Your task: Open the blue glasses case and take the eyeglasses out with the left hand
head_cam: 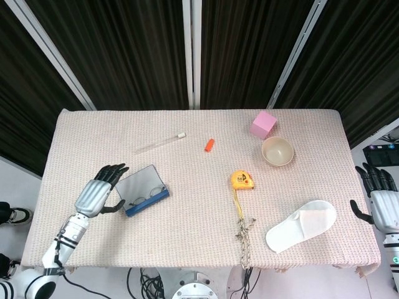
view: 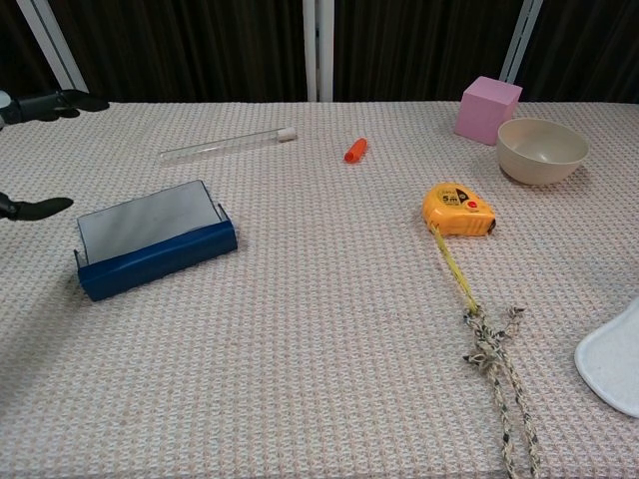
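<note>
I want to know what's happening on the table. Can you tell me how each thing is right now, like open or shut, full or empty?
glasses case: open, lid up
eyeglasses: lying inside the case
left hand: open, beside the case, holding nothing
right hand: open, off the table's edge
bowl: upright, empty
tape measure: tape pulled out
rope: knotted
tube: lying flat
slipper: lying flat
</note>
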Action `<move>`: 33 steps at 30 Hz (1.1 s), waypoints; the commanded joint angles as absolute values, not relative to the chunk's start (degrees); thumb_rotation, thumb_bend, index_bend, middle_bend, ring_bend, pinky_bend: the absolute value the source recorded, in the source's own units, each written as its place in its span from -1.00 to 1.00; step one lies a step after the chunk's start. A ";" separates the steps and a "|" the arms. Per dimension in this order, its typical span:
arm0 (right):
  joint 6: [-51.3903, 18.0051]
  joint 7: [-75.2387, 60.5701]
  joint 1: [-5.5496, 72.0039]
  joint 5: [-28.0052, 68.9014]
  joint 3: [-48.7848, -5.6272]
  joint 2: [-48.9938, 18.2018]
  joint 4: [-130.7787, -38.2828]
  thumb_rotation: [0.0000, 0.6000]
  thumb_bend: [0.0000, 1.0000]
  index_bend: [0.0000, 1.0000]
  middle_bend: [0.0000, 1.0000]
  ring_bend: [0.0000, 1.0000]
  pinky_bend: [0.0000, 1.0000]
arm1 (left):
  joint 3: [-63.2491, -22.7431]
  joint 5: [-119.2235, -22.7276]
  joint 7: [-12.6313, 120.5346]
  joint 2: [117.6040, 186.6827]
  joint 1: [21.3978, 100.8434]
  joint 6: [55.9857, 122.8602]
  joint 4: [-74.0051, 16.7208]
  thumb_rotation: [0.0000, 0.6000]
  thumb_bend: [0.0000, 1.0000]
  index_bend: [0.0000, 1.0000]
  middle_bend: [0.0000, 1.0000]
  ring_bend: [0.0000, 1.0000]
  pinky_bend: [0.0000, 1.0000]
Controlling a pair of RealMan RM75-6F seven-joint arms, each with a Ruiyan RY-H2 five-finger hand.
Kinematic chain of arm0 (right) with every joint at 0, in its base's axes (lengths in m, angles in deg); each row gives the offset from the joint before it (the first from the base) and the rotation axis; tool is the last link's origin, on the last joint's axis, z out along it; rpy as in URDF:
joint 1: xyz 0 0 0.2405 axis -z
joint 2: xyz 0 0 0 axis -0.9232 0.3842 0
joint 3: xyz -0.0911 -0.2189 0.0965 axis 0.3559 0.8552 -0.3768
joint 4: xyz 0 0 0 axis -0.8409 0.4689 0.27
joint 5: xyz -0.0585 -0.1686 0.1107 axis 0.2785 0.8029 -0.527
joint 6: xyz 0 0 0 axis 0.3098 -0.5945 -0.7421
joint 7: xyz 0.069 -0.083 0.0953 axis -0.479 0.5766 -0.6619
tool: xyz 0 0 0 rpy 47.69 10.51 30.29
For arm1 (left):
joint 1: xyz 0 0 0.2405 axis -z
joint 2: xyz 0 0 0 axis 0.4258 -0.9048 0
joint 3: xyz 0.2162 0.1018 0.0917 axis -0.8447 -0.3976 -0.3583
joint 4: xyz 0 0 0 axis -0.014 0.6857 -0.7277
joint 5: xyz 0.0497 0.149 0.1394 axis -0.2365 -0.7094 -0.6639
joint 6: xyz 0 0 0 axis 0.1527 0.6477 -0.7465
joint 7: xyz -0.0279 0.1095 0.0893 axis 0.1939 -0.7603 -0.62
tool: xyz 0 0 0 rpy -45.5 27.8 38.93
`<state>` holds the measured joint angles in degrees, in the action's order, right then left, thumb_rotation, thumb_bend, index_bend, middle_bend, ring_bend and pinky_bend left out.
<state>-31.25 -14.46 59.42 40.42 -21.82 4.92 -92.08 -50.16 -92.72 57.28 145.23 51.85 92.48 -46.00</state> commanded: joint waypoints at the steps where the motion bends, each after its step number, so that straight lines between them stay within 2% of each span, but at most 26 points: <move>1: -31.15 -14.60 59.41 40.30 -21.85 4.95 -92.07 1.00 -0.34 -1.00 -1.00 -1.00 -1.00 | -51.83 -93.57 59.61 143.29 51.97 89.78 -46.55 1.00 -0.35 -1.00 -0.81 -1.00 -0.91; 7: -30.83 -14.95 59.20 40.32 -21.92 5.19 -92.38 1.00 -0.34 -1.00 -1.00 -1.00 -1.00 | -55.64 -96.71 64.23 139.06 53.39 83.94 -48.27 1.00 -0.19 -1.00 -0.76 -1.00 -0.87; 17: -30.30 -14.35 59.27 39.99 -21.63 5.07 -92.19 1.00 -0.34 -1.00 -1.00 -1.00 -1.00 | -57.19 -105.24 68.13 141.04 55.31 84.60 -50.00 1.00 -0.18 -1.00 -0.67 -1.00 -0.87; 22: -30.23 -13.84 59.08 40.28 -21.58 5.09 -92.52 1.00 -0.34 -1.00 -1.00 -1.00 -1.00 | -56.34 -108.45 67.34 145.56 58.00 83.51 -47.06 1.00 -0.18 -1.00 -0.67 -1.00 -0.87; 29: -29.73 -13.42 58.98 39.93 -21.52 5.12 -92.59 1.00 -0.34 -1.00 -1.00 -1.00 -1.00 | -54.40 -107.45 67.48 151.54 62.70 78.03 -42.48 1.00 -0.34 -1.00 -0.66 -1.00 -0.87; 33: -29.61 -13.64 59.03 39.80 -21.47 5.02 -92.28 1.00 -0.34 -1.00 -1.00 -1.00 -1.00 | -52.98 -106.41 65.48 153.94 64.36 76.94 -40.01 1.00 -0.36 -1.00 -0.65 -1.00 -0.87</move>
